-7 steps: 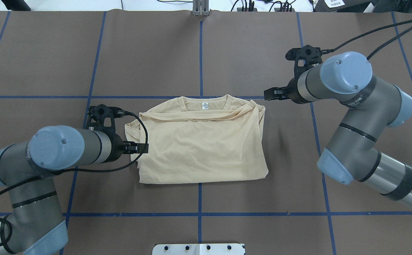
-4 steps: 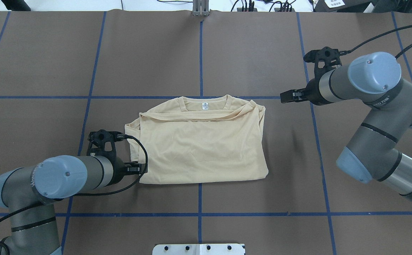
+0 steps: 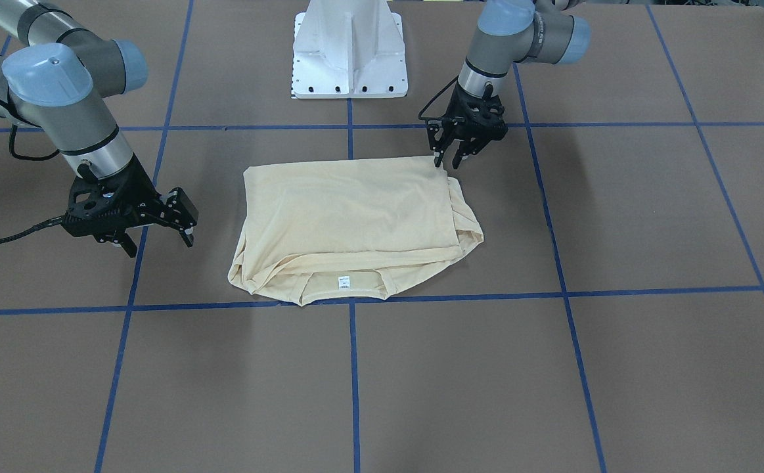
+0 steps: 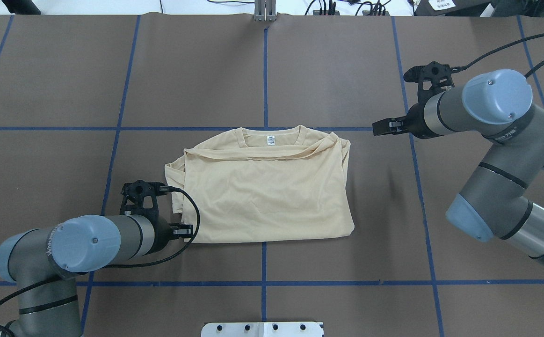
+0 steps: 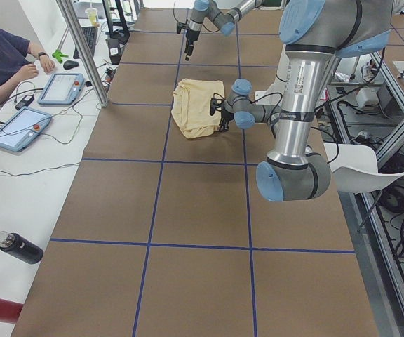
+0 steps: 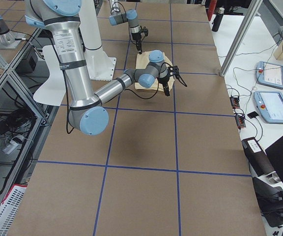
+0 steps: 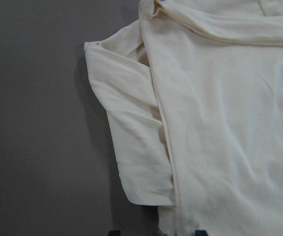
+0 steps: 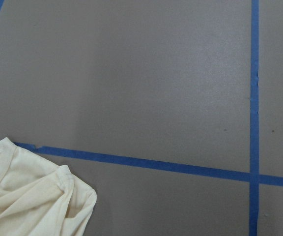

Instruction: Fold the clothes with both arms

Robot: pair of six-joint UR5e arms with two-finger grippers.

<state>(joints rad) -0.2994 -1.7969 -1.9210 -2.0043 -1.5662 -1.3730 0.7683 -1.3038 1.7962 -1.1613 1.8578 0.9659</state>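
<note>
1. Worktop [image 4: 337, 70]: carries the T-shirt [image 4: 264, 192], which lies flat at its middle. A blue tape line [image 4: 264, 70] runs under the T-shirt's centre.

2. Left arm [image 4: 80, 241]: reaches in low at the T-shirt's left side, level with the hem edge.

3. Right arm [image 4: 491, 112]: is bent well to the right of the T-shirt, level with the collar edge.

4. T-shirt: is folded to a rough rectangle, plain side up, no print showing. The collar edge faces away from the robot. A tucked sleeve fold [image 7: 127, 147] bulges past the T-shirt's left edge, so that side is thicker and less tidy.

5. Left tool [image 3: 447, 159]: is closing, jaws partly open. It sits at the T-shirt's left hem corner. In the wrist view the fingertips straddle that corner without clamping it. Judgement: this is the approach to a corner pinch for the next fold.

6. Right tool [image 3: 158, 244]: is released, jaws spread and empty, apart from the T-shirt's right collar corner. Judgement: it is held off so the fabric is not dragged.

7. Neck label [image 4: 270, 139]: sits face up at mid-collar.
</note>
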